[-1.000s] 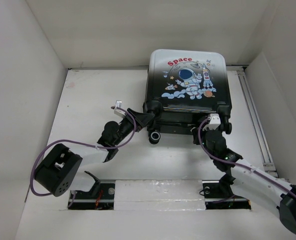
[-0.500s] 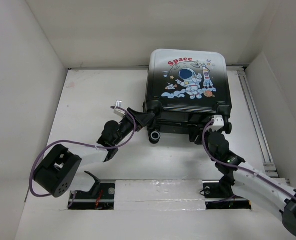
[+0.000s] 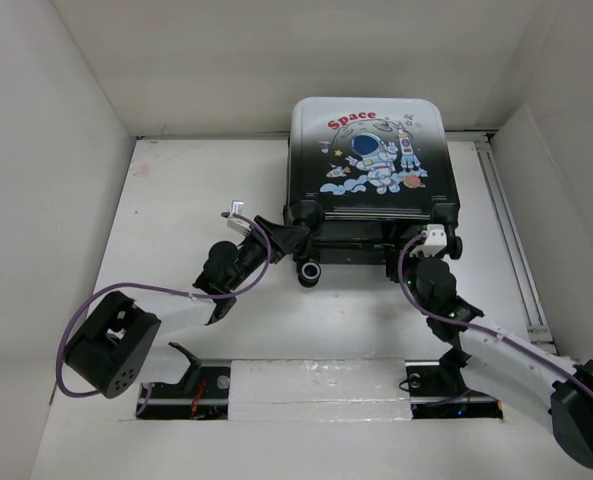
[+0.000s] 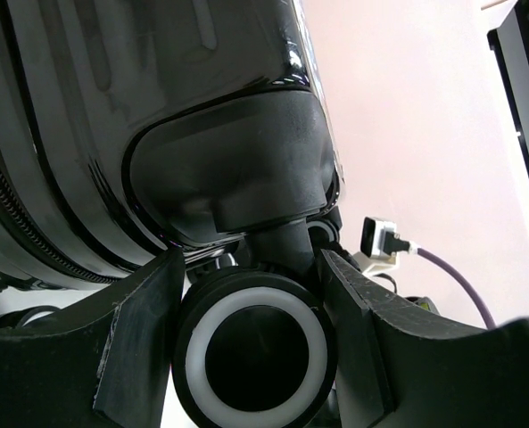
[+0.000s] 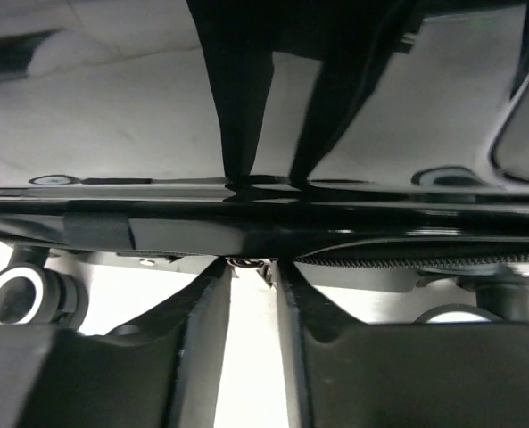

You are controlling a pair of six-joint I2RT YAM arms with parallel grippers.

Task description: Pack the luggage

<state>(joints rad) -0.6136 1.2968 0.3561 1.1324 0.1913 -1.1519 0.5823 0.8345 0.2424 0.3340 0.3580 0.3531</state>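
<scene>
The white-to-black hard-shell luggage with its astronaut print is lying shut, far middle of the white table. The left gripper is clamping a black, white-ringed wheel. The right gripper is sitting at the zip seam, and I cannot tell its grip. Zipping probably remains.
</scene>
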